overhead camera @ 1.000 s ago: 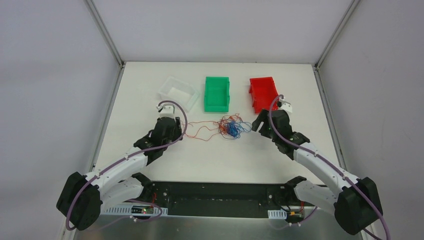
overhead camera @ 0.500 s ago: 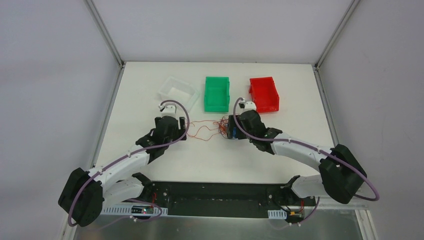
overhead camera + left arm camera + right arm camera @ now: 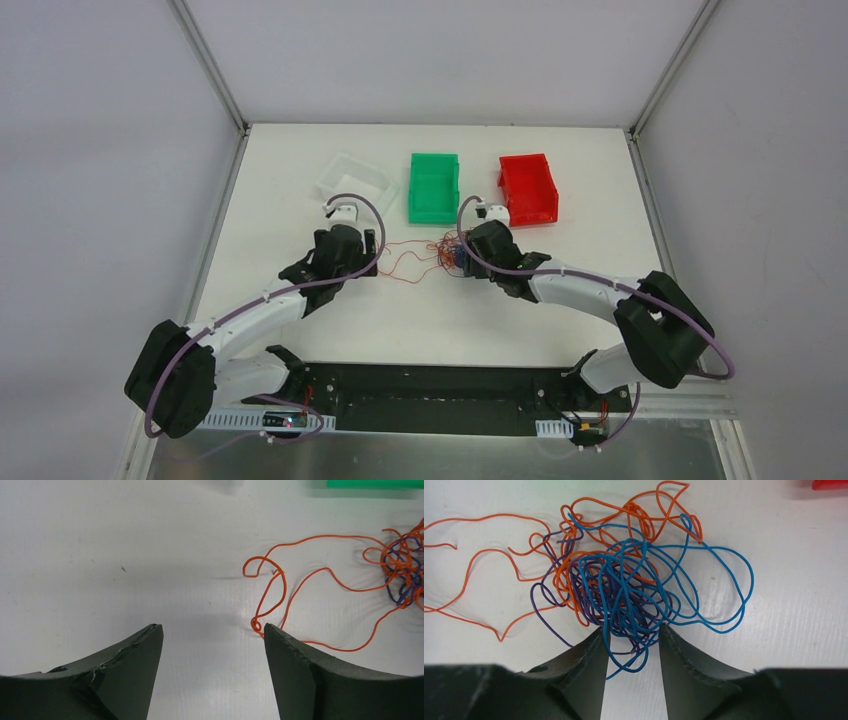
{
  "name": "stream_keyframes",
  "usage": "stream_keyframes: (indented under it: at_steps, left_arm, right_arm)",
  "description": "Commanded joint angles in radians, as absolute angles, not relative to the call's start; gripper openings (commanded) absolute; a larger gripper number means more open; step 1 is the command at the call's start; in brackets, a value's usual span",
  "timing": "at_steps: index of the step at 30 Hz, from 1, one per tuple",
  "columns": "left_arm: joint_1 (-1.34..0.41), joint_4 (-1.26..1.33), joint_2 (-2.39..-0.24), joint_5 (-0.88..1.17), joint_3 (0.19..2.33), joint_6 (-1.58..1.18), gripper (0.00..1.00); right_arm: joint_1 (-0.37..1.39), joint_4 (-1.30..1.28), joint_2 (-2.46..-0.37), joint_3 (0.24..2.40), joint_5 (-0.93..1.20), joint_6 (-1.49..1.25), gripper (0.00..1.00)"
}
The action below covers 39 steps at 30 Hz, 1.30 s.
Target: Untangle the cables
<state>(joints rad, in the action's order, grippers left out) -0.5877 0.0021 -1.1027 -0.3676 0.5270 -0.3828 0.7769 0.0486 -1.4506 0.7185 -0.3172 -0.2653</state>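
The cables [image 3: 624, 585] lie tangled just robot-side of the green bin [image 3: 433, 188]. The right gripper [image 3: 633, 632] straddles blue-purple strands, fingers half-closed, not yet pinching. The left gripper [image 3: 212, 630] gapes beside 1 orange strand [image 3: 300, 582]. Best to pinch few strands, then pull slowly.

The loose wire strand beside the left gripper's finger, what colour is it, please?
Orange-red thin wire, clearest in the left wrist view.

Three bins are sitting in a row along the far part of the white surface [image 3: 600, 250]. A clear bin [image 3: 352, 185] is lying at the left, skewed to the others. A green bin [image 3: 434, 188] is standing in the middle and a red bin [image 3: 528, 189] at the right. All are standing apart, open tops facing up. Grey walls [image 3: 100, 150] are enclosing the surface on three sides.
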Motion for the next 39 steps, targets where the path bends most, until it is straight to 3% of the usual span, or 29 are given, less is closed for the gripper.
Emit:
stream_keyframes:
  at_steps: [1,6,10,11,15,17,18,21,26,39]
  left_arm:
    - [-0.583,-0.027,-1.134,-0.353,0.637,-0.429,0.76]
    - [-0.556,-0.059,-1.239,-0.350,0.741,-0.472,0.72]
    - [-0.545,-0.070,-1.335,-0.310,0.801,-0.503,0.65]
    - [-0.545,-0.078,-1.357,-0.307,0.813,-0.512,0.61]
    - [-0.542,-0.090,-1.420,-0.288,0.836,-0.545,0.38]
    - [-0.539,-0.091,-1.435,-0.242,0.842,-0.546,0.07]
    - [-0.537,-0.093,-1.440,-0.228,0.846,-0.543,0.00]
    - [-0.515,-0.129,-1.417,-0.234,0.845,-0.549,0.00]
    - [-0.408,-0.196,-1.250,-0.245,0.772,-0.590,0.00]
    - [-0.246,-0.428,-0.893,-0.416,0.736,-0.676,0.00]
  right_arm:
    - [0.779,0.059,-1.479,0.778,-0.354,-0.273,0.43]
    - [0.780,0.051,-1.512,0.802,-0.334,-0.273,0.44]
    - [0.779,0.048,-1.511,0.805,-0.336,-0.277,0.35]
    - [0.780,0.048,-1.503,0.802,-0.341,-0.278,0.29]
    - [0.780,0.045,-1.467,0.784,-0.382,-0.283,0.14]
    - [0.779,0.046,-1.446,0.774,-0.409,-0.291,0.09]
    - [0.778,0.044,-1.438,0.769,-0.428,-0.300,0.08]
    - [0.764,0.018,-1.406,0.755,-0.524,-0.345,0.00]
    - [0.670,-0.105,-1.323,0.719,-0.691,-0.505,0.00]
    - [0.416,-0.120,-1.014,0.512,-0.694,-0.740,0.00]
